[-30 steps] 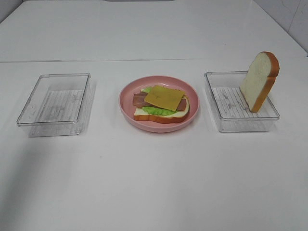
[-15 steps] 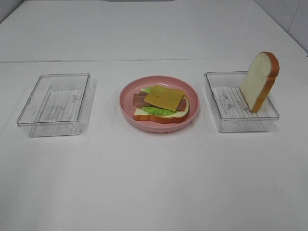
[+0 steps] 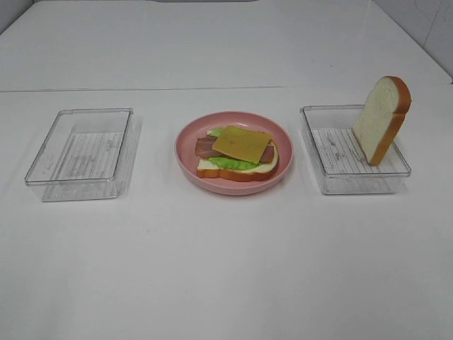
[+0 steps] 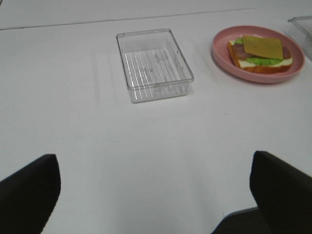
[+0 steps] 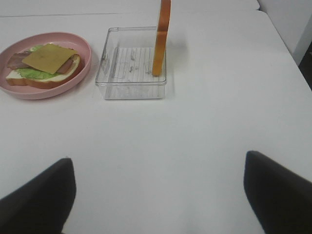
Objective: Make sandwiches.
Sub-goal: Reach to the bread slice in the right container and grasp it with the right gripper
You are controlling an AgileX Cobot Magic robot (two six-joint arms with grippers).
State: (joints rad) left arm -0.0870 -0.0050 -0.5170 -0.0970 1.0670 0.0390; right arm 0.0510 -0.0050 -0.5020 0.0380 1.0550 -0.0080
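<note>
- Landmark: the pink plate (image 3: 233, 152), centred on the white table (image 3: 226, 269). It carries the open sandwich (image 3: 237, 154) — bread base, lettuce, bacon, with the cheese slice (image 3: 242, 143) uppermost and no top slice yet.
- Remaining piece: the bread slice (image 3: 382, 119) stands on edge in the right tray (image 3: 354, 180), right of the plate, leaning on the tray's right wall; its long axis runs nearly vertical, tilted slightly.
- Governing relation: in the right wrist view the slice shows edge-on, ahead of the right gripper (image 5: 158, 200) and well apart from it. This arm is judged the nearer.
- Right gripper: jaws spread wide, nothing between them.
- Left gripper (image 4: 156, 195): likewise wide and empty, facing the left tray (image 4: 154, 63), which lies left of the plate and holds nothing.
- Obscured: neither arm appears in the overhead view; only dark finger tips show in each wrist view. The slice's top is cut off there.
</note>
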